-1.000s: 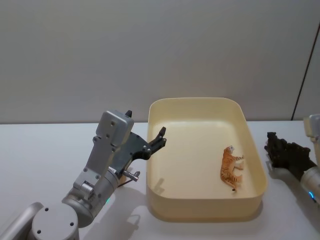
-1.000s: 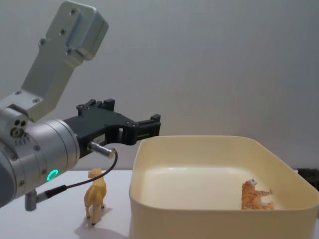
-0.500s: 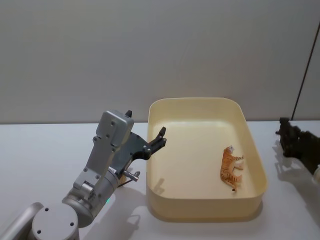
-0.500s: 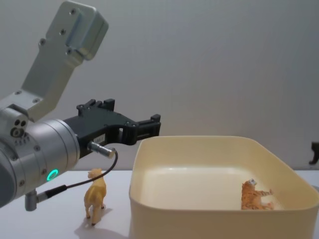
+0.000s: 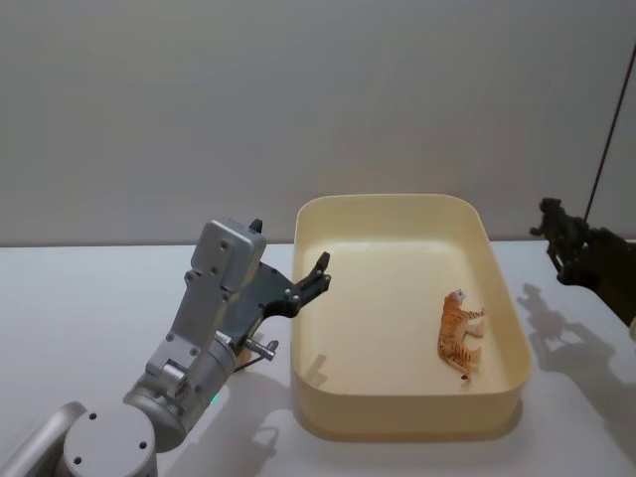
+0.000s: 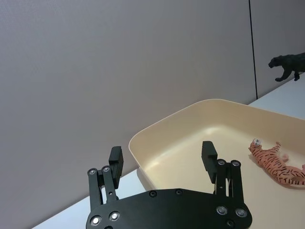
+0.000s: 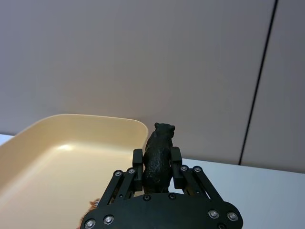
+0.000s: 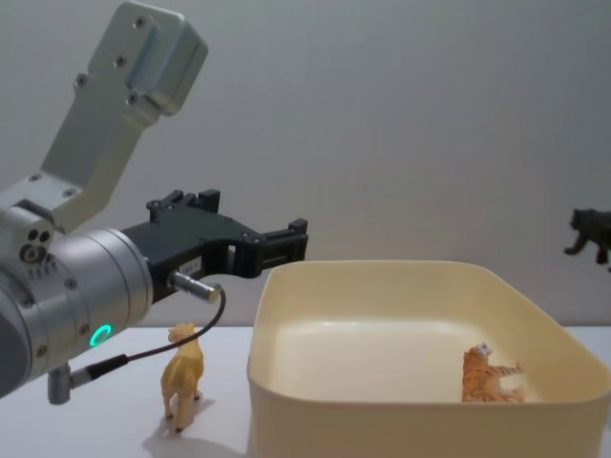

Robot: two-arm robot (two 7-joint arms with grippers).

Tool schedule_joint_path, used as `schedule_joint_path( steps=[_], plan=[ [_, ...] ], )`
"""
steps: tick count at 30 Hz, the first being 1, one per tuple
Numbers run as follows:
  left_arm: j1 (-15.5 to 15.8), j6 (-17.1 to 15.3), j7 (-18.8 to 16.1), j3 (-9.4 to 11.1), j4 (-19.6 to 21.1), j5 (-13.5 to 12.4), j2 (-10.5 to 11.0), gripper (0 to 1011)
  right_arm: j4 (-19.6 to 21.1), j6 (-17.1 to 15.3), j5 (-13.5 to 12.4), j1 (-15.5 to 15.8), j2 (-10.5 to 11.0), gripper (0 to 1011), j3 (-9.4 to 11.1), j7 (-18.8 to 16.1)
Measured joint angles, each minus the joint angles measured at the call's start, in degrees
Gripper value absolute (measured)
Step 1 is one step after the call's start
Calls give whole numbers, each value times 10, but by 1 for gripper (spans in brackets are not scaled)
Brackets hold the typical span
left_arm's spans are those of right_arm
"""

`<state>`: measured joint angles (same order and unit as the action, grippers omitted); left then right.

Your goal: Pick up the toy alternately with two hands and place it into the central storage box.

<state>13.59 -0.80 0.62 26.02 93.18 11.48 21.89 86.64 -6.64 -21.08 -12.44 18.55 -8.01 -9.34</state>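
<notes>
My right gripper (image 5: 581, 260) (image 7: 157, 164) is shut on a black toy animal (image 5: 556, 224) (image 7: 159, 153) and holds it in the air, right of the central storage box (image 5: 407, 425) and above the table. The same black toy (image 8: 592, 232) hangs above the box's right end in the chest view and shows far off (image 6: 288, 64) in the left wrist view. The cream-yellow box (image 8: 382, 420) (image 6: 157, 133) (image 7: 95, 117) holds an orange tiger (image 5: 459, 333) (image 8: 489, 374) (image 6: 279, 162) lying on its side. My left gripper (image 5: 318, 274) (image 6: 162, 157) (image 8: 286, 239) stands open at the box's left rim, holding nothing.
A tan camel toy (image 8: 183, 372) stands on the white table left of the box, under my left arm (image 5: 214, 328). A grey wall runs behind the table. Bare table (image 5: 89, 298) lies at the far left.
My right gripper has risen from the table with the black toy in it, shifting slightly. The left arm, tiger and camel have not moved.
</notes>
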Motion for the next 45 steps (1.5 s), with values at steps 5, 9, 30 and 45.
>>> schedule_joint_path(
  steps=[5,9,30,45],
  plan=[
    [0,0,0,0,0,0,0,1001,16,-20,-13,-5,-5,318,-5,-26],
    [0,0,0,0,0,0,0,1001,19,-33,-15,-16,-14,318,-13,-47],
    [0,0,0,0,0,0,0,1001,4,-72,-13,-63,-50,813,-41,-98],
    [-38,-33,-60,-5,44,31,20,1001,1,-79,-12,-70,-57,1001,-46,-107]
  ],
)
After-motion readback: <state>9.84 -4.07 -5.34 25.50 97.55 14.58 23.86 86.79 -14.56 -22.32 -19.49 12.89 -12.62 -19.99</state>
